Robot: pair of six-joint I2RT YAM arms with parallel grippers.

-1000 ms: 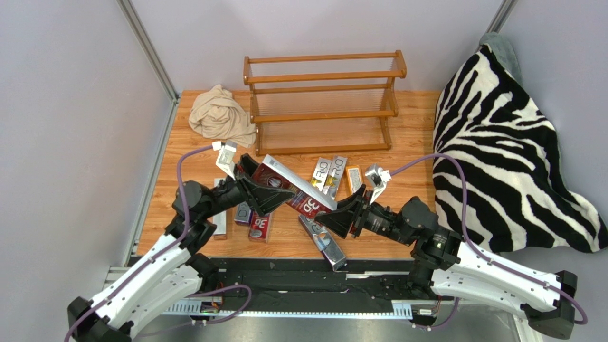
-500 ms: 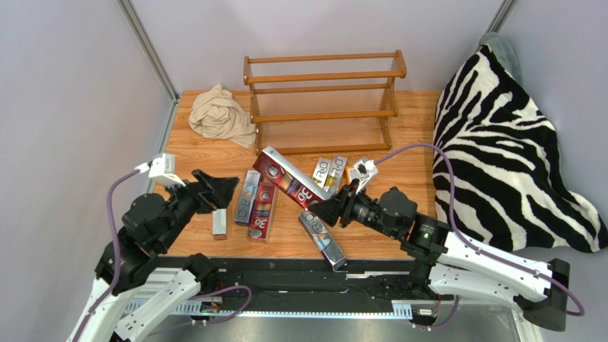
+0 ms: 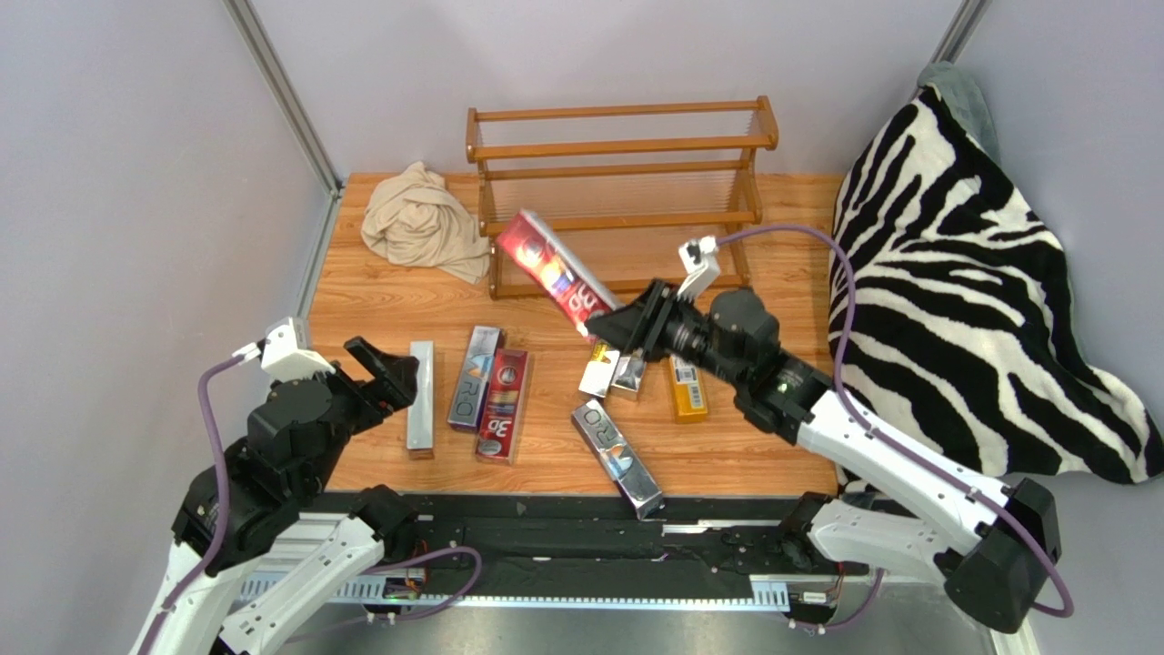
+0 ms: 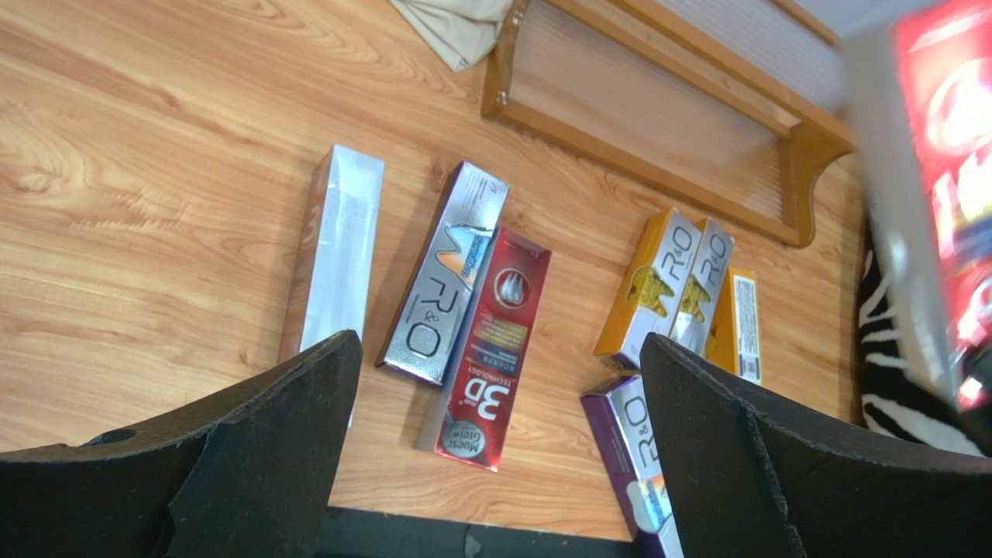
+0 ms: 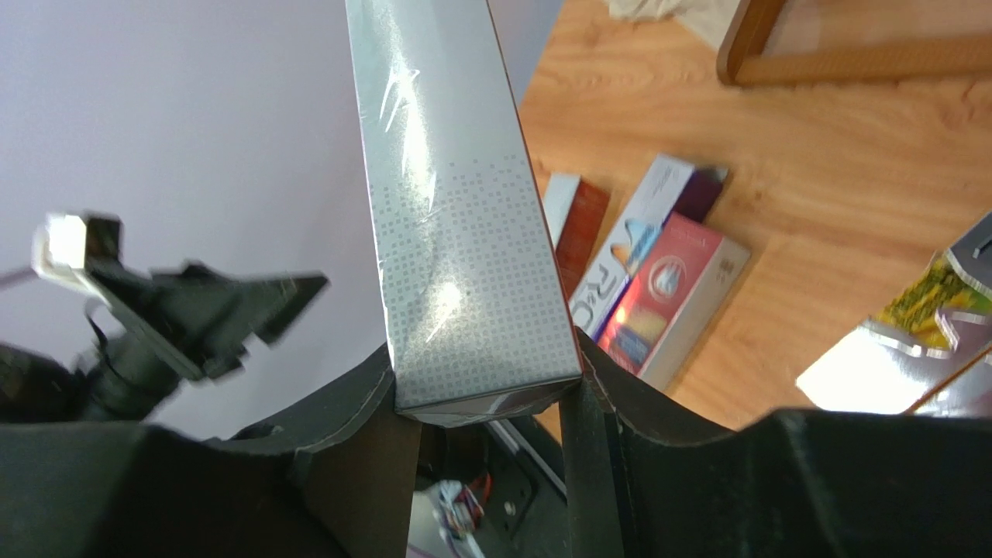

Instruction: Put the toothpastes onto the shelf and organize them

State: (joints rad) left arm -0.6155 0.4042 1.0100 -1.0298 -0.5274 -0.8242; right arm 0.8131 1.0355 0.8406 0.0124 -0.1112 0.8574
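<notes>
The zebra-striped blanket (image 3: 977,253) is lying heaped off to the right, clear of the work, and the wooden table (image 3: 779,410) is carrying everything else. At its back the shelf (image 3: 618,148) is standing square to the arms with its open front facing them, presumably so cartons can be slid in lengthwise; none of its three tiers is holding a carton yet. The right gripper (image 3: 622,325) is clamping one end of a red carton (image 3: 551,268), leaving most of its length sticking out ahead of the fingers and angled toward the lowest tier, its far end over the front rail (whether it is touching the wood I cannot tell). Gripping it by the end looks meant to let the free end enter between the rails first. The left gripper (image 3: 387,371) is hanging empty with its jaws spread wide over the near left of the table, just beside a plain silver carton (image 3: 421,396). The beige cloth (image 3: 424,221) is sitting bunched at the shelf's left foot. The other toothpastes are lying flat and loosely scattered in front of the shelf: a silver carton (image 3: 474,378) reading "R&O", touching a red one (image 3: 503,405) reading "3D", a gold-and-silver pair (image 3: 615,371) also reading "R&O", an orange carton (image 3: 687,389), and a purple-and-silver one (image 3: 618,457) by the near edge. The smaller print is too fine to read.
</notes>
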